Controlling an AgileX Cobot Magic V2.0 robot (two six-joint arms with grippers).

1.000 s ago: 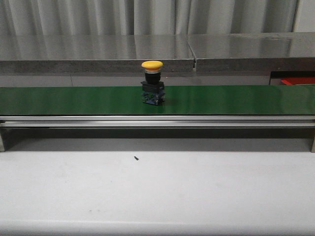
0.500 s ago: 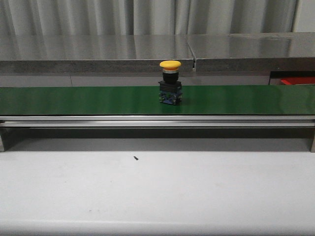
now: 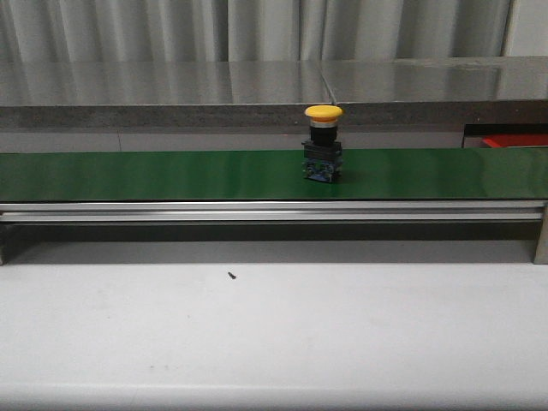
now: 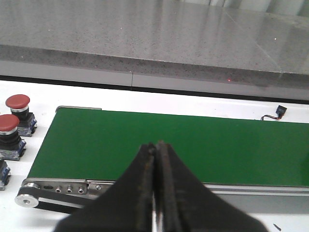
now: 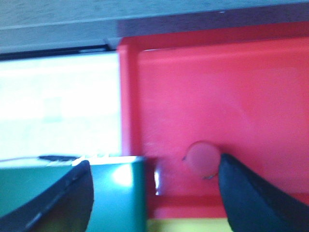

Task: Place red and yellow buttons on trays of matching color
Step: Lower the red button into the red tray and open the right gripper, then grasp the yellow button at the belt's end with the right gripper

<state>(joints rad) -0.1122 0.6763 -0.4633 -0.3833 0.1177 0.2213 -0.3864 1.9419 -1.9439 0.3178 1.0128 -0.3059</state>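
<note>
Red tray (image 5: 231,96) under your wide-open right gripper (image 5: 154,193) holds one red button (image 5: 203,158). Your left gripper (image 4: 155,159), jaws together, hangs over the belt (image 4: 193,145); two red buttons (image 4: 10,130) wait beside it. Only the front shows the yellow button (image 3: 324,141) upright on the belt.

Red tray (image 3: 515,140): front view, cut by right edge, only a sliver behind the belt. Red tray (image 5: 231,96): right wrist view, blurred; round red button (image 5: 203,158) on it partly hidden by one finger (image 5: 256,198). Third button (image 4: 3,172): left wrist view, cut by edge, colour indeterminable. Dark speck (image 3: 231,275) on table: too small to identify.
</note>
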